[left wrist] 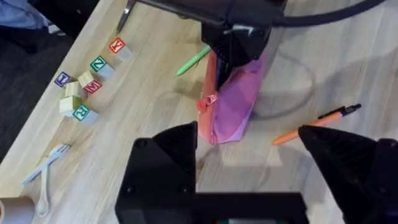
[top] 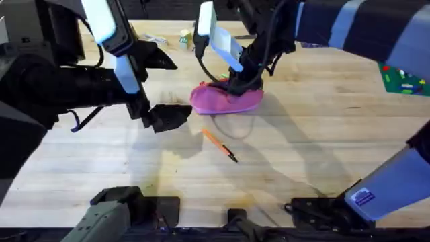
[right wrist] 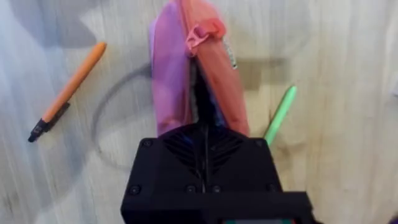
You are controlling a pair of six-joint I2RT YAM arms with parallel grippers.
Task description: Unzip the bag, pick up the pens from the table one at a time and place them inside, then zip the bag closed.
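**Bag unzipped, both pens still out**

Left hand hovers wide and empty beside the bag, mid-surface, long axis across the view. The orange pen lies diagonal, black tip toward the bases. Right hand appears shut in the bag's open mouth; next, open the fingers to spread it wider. Green pen lies behind the bag.
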